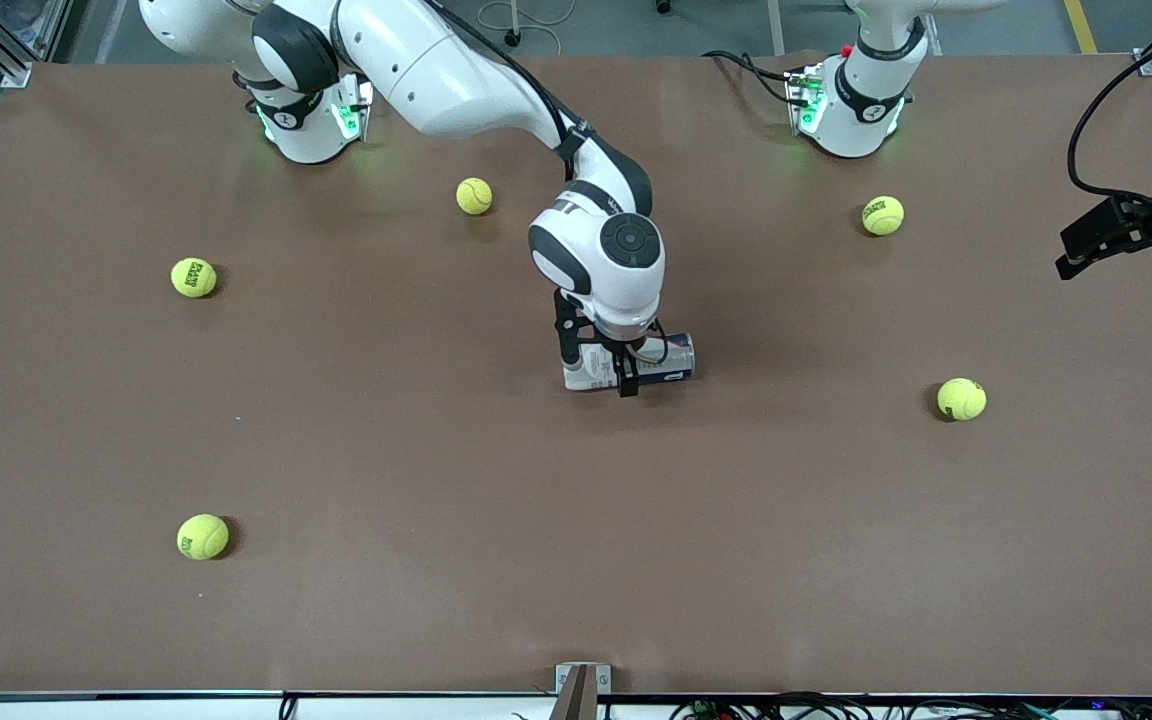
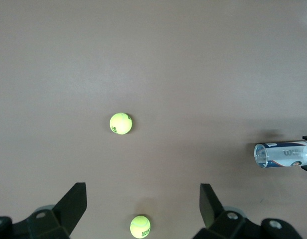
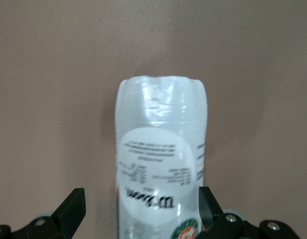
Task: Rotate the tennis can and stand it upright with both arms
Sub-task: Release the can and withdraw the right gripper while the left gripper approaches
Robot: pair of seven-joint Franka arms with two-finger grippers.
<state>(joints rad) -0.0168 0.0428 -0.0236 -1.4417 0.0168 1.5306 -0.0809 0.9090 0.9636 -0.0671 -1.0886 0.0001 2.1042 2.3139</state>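
Observation:
The tennis can [image 1: 674,358] lies on its side in the middle of the brown table. It is a clear tube with a white and navy label. My right gripper [image 1: 596,368] is down over it, open, with a finger on either side of the can's body. In the right wrist view the can [image 3: 161,164] runs between the fingers [image 3: 73,205]; one finger is right by its side, the other stands apart. My left gripper [image 1: 1101,240] is open and empty, high over the left arm's end of the table. Its wrist view shows the can [image 2: 285,155] far off.
Several yellow-green tennis balls lie scattered on the table [image 1: 386,480]: one [image 1: 474,196] near the right arm's base, one [image 1: 882,215] near the left arm's base, one [image 1: 961,399] toward the left arm's end, and two [image 1: 194,277], [image 1: 203,536] toward the right arm's end.

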